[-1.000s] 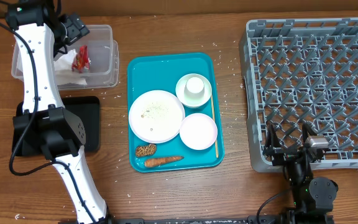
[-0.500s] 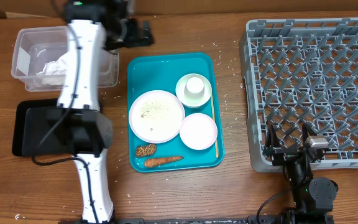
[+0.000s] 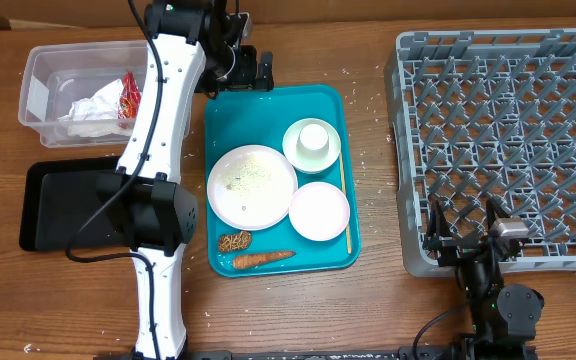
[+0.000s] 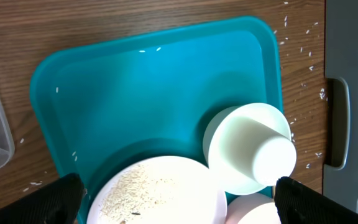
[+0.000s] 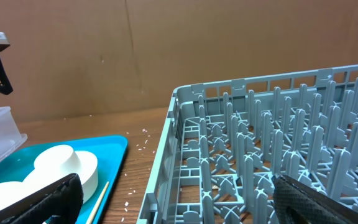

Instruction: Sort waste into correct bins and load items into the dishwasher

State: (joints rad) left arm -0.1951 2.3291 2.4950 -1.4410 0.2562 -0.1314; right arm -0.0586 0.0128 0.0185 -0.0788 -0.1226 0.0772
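Note:
My left gripper [image 3: 253,62] hangs open and empty over the far left corner of the teal tray [image 3: 268,105]. In its wrist view the left gripper [image 4: 182,202] spans the rice-strewn plate [image 4: 160,193], beside an upturned cup [image 4: 272,155] in a bowl [image 3: 312,143]. A second bowl [image 3: 319,211], chopsticks [image 3: 344,195], a carrot [image 3: 263,258] and a brown food piece [image 3: 234,241] share the tray. Napkins [image 3: 90,105] and a wrapper [image 3: 128,95] lie in the clear tub [image 3: 43,100]. My right gripper [image 3: 463,225] rests open at the dish rack's [image 3: 508,130] near left corner.
The black tray [image 3: 68,205] lies in front of the clear tub, partly under my left arm. Loose rice grains dot the wood between the teal tray and the rack. The rack's left wall [image 5: 166,155] rises close beside my right gripper [image 5: 182,202].
My left arm has swung right, from over the clear tub to the teal tray's far left corner, still open. The right arm has not moved.

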